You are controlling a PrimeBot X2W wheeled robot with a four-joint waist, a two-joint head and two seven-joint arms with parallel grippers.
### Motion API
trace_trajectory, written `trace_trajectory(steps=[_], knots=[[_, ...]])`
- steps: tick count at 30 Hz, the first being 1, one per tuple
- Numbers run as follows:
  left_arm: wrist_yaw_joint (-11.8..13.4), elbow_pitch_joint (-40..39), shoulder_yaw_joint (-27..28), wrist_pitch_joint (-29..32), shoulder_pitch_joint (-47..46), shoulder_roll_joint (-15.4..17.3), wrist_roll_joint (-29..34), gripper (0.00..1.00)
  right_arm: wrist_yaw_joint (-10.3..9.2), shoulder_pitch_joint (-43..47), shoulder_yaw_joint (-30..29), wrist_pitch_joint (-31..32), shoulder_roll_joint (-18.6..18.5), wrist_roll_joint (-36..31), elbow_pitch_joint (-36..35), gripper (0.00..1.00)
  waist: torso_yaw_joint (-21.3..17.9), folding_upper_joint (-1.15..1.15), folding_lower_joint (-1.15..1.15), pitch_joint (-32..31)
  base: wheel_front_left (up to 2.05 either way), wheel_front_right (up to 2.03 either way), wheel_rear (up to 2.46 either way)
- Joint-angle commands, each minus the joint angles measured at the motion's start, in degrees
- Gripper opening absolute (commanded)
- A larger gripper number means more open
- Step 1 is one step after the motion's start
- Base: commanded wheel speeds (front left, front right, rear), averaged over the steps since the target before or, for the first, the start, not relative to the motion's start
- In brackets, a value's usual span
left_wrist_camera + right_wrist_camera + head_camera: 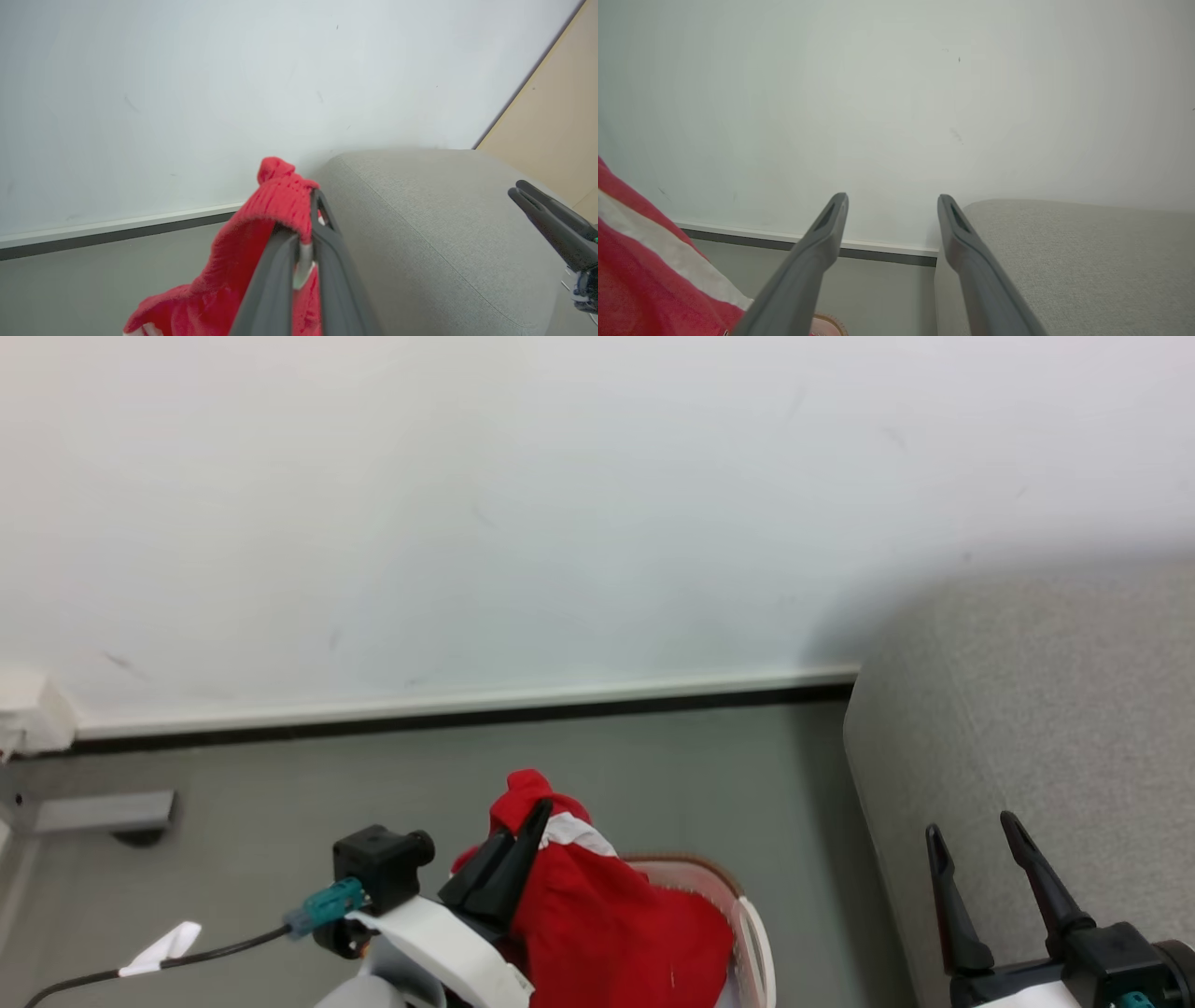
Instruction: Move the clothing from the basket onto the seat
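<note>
My left gripper (532,821) is shut on the red clothing (607,915), which has a white stripe. The fabric hangs down over the cream basket (752,933), whose brown rim shows at the bottom of the head view. In the left wrist view the clothing (280,200) bunches over the closed fingertips of the left gripper (310,200), level with the near corner of the grey seat (444,242). My right gripper (976,835) stands open in front of the seat (1055,709), nothing between its fingers. In the right wrist view the right gripper (892,207) points at the wall, the clothing (640,261) at the left edge.
A white wall (467,504) with a white and black baseboard (467,709) runs behind. Grey floor (280,803) lies between wall and basket. A grey bracket (103,812) sits on the floor at the far left. A beige panel (556,107) stands beyond the seat.
</note>
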Motion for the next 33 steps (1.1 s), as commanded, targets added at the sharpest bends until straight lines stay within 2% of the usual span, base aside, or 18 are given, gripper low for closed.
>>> trace_trajectory(steps=[1, 7, 12, 18, 26, 33], knots=[[0.64, -1.6, 0.34, 0.35, 0.9, 0.9, -0.16, 0.0, -0.12, 0.97, -0.01, 0.04, -0.25, -0.43, -0.19, 1.0, -0.12, 0.0, 0.03, -3.12, 0.0, 0.0, 0.0], [2.74, -7.9, 0.95, 2.18, 2.29, 3.19, -0.29, 0.0, -0.12, 1.93, 1.77, 0.04, -0.25, 1.52, -1.25, 1.0, -0.01, 0.0, 0.03, -4.34, 0.0, 0.0, 0.0], [3.6, -12.1, 1.01, 3.81, 2.72, 5.07, 0.08, 0.0, -0.12, 0.62, 9.09, 0.04, -0.28, 3.94, -1.54, 1.0, 0.0, 0.0, 0.03, -4.59, 0.0, 0.0, 0.0], [3.35, -16.57, 0.0, 6.13, 1.99, 6.44, 0.34, 0.0, -0.12, -4.55, 23.53, 0.57, -6.89, 8.82, -0.96, 1.0, -0.07, 0.0, 0.03, -4.96, 0.0, 0.0, 0.0], [2.71, -19.43, -1.99, 8.78, 0.16, 6.37, 1.22, 0.0, -0.12, -14.9, 40.73, 5.35, -15.95, 16.64, -2.98, 1.0, 0.35, 0.0, 0.03, -5.21, 0.0, 0.0, 0.0], [1.49, -21.49, -4.9, 10.76, -1.0, 5.02, 2.33, 0.0, -0.12, -24.4, 53.7, 7.89, -19.24, 22.98, -1.69, 1.0, 0.73, 0.0, 0.03, -5.37, 0.0, 0.0, 0.0]])
